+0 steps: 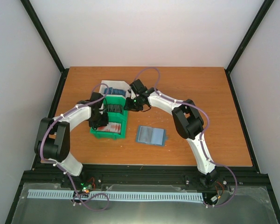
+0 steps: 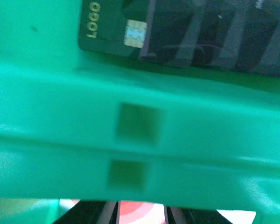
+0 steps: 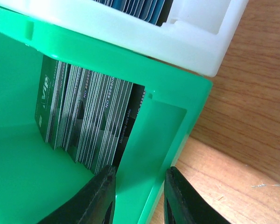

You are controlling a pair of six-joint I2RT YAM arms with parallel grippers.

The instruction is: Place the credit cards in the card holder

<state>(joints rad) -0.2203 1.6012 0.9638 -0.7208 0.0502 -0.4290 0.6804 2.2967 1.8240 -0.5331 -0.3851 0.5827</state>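
Note:
The card holder (image 1: 150, 135) lies open and flat on the table, right of the green bin (image 1: 107, 135). Red cards (image 1: 113, 127) lie in the bin's front part and dark cards (image 3: 84, 116) stand in its back part. My left gripper (image 1: 99, 120) is down in the front part. In the left wrist view the bin's divider (image 2: 140, 140) hides its fingertips, and a red and white card (image 2: 135, 207) shows between its fingers (image 2: 98, 213). My right gripper (image 3: 139, 196) straddles the bin's right wall (image 3: 149, 154), one finger on each side, both touching it.
A white bin (image 1: 121, 85) with blue cards (image 1: 115, 92) stands directly behind the green bin; it also shows in the right wrist view (image 3: 191, 46). A dark card marked LOGO (image 2: 112, 28) lies beyond the divider. Black frame posts edge the table.

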